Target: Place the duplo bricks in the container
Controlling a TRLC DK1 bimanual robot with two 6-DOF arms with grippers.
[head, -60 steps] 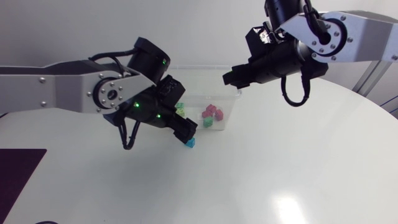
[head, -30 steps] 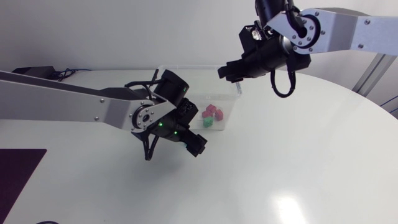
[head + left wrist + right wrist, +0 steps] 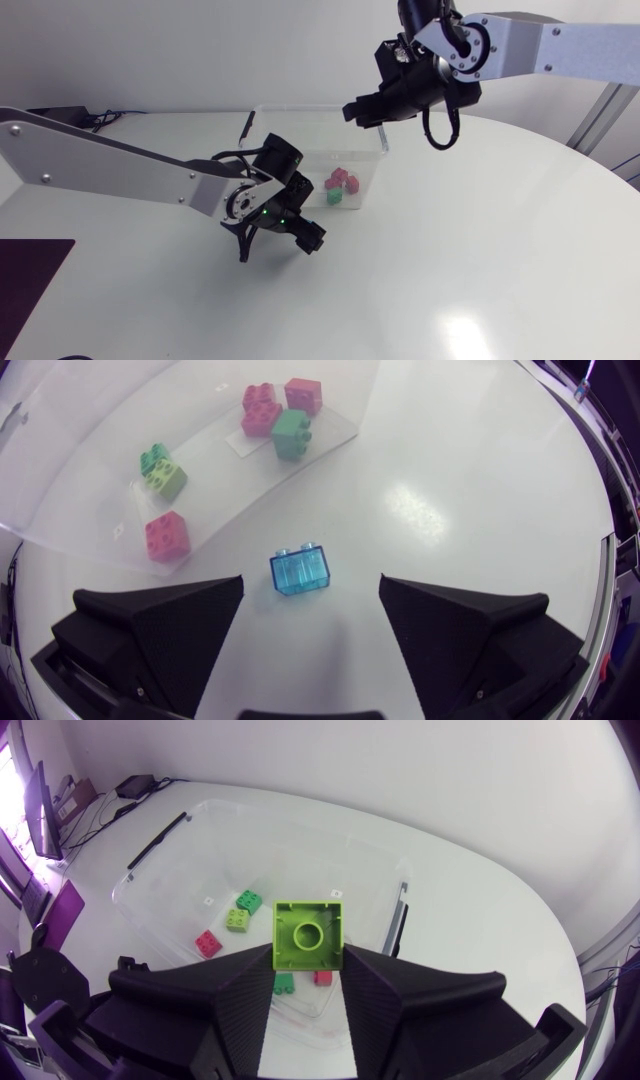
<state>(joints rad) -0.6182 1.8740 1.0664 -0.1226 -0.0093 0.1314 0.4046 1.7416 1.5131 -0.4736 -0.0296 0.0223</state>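
Note:
A translucent blue duplo brick (image 3: 302,570) rests on the white table between the fingers of my left gripper (image 3: 310,598), which is open and straddles it without touching. In the head view the left gripper (image 3: 305,238) hangs low just in front of the clear container (image 3: 300,108) and hides the blue brick. My right gripper (image 3: 308,956) is shut on a lime green brick (image 3: 308,932) above the container (image 3: 300,820); in the head view it (image 3: 358,110) is over the box's far right corner. Pink (image 3: 342,180) and green (image 3: 334,197) bricks lie inside.
Seen from the left wrist, the container (image 3: 100,510) lies just ahead of the blue brick and holds several pink and green bricks. Black latch handles sit on the box's short sides (image 3: 395,925). Bare white table spreads to the right and front (image 3: 480,260).
My left arm has swung and lowered, so its open gripper now covers the blue brick. My right arm has moved left and back over the container with the lime brick.

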